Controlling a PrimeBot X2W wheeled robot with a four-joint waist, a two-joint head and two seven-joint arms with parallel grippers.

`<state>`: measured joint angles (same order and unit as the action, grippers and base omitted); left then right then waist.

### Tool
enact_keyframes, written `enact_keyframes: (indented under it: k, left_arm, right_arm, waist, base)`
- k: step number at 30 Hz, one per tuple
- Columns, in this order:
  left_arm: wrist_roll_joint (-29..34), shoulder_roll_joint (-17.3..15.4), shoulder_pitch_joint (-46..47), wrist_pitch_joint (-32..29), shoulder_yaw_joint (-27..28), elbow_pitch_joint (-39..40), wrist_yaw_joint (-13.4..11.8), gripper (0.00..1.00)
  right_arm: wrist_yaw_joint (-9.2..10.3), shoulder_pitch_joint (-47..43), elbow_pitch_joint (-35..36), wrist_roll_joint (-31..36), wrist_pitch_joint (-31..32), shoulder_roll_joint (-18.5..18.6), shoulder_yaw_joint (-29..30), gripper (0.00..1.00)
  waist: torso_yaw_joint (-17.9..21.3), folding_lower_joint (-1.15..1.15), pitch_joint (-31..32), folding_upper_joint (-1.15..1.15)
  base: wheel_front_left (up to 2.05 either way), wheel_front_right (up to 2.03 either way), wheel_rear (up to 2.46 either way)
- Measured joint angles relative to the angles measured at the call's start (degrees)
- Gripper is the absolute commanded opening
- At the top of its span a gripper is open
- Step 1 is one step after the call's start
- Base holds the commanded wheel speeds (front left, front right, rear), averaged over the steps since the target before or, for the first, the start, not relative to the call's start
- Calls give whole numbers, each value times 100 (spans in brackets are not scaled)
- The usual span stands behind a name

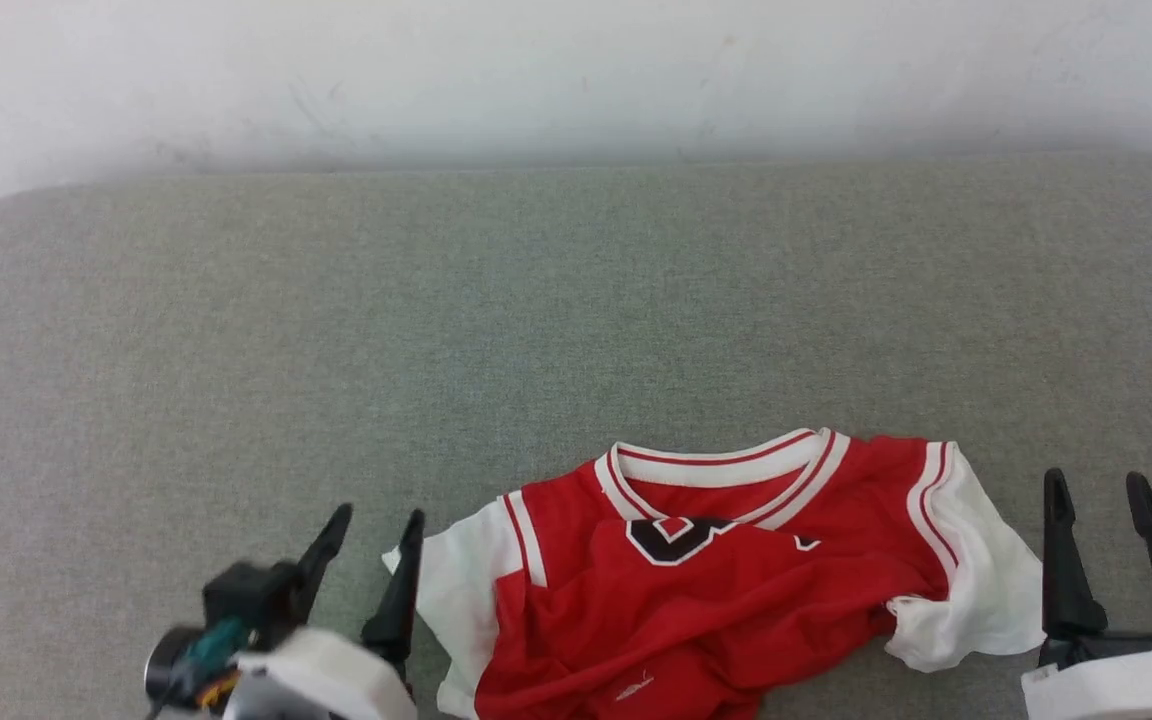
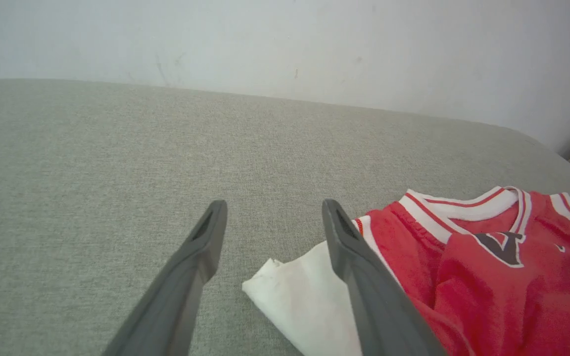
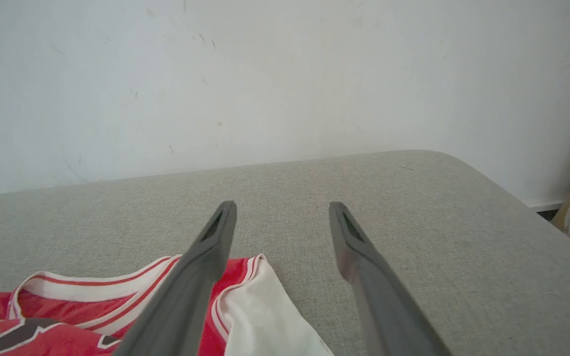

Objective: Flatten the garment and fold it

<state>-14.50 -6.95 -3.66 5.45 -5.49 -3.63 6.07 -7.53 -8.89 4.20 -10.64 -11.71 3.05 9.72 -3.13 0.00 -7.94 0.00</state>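
My left gripper (image 1: 378,515) and right gripper (image 1: 1095,480) both stand spread wide, holding nothing. Between them the garment (image 1: 706,590) lies rumpled on the grey padded surface (image 1: 536,300), 1 white sleeve beside each.

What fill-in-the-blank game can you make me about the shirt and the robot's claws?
The garment is red with ____ sleeves.
It lies ____ the left gripper and the right gripper.
Both grippers are ____, holding nothing.
Missing words: white; between; open.
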Motion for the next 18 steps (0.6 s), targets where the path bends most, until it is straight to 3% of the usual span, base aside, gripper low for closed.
enact_keyframes:
  k: [8,18]
  left_arm:
    - [-37,-757,686,-2305,-580,-127,94,100]
    - [-858,-883,751,-4017,-758,182,96,100]
  right_arm:
    - [0,68,-18,-26,56,-2,-136,100]
    - [0,164,-105,-63,57,-2,-221,100]
  waist:
    - [-63,0,-208,0]
    - [35,0,-420,0]
  base:
    - [0,0,0]
    - [0,0,0]
